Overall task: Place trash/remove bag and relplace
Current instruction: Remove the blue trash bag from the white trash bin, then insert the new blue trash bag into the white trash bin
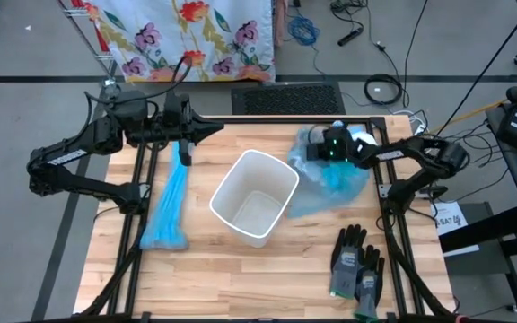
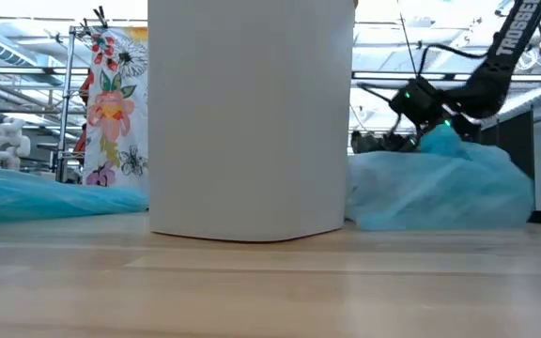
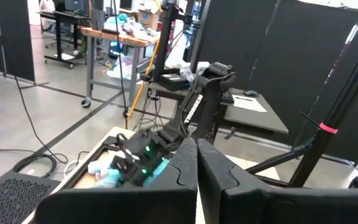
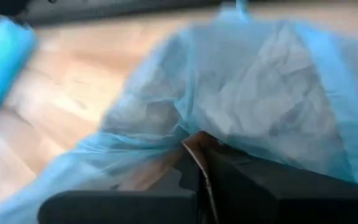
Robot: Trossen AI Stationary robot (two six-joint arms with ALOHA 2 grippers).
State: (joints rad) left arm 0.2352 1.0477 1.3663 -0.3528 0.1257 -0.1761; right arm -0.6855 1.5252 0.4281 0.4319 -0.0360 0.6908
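A white bin (image 1: 254, 197) stands open and unlined mid-table; it fills the low view (image 2: 252, 117). To its right a stuffed pale-blue bag (image 1: 335, 184) rests with its underside on the wood, and my right gripper (image 4: 197, 142) is shut on its top. The trash shows only as dim greyish shapes through the film (image 4: 154, 115). A second, flat blue bag (image 1: 170, 211) lies lengthwise on the table at the left. High above its far end, my left gripper (image 1: 212, 131) is shut and level, with nothing in it. My right gripper pinches gathered film at the bag's top (image 4: 178, 134) between its two fingers, slanting down from the table's right side. The film draws up to a peak (image 2: 440, 136) at the fingers. The body of the bag sits on the table (image 2: 440, 202).
A pair of grey-black work gloves (image 1: 357, 265) lies near the front right corner. Small white and blue items (image 1: 359, 136) sit at the far right edge behind the bag. Bare wood shows in front of the bin (image 1: 240, 278).
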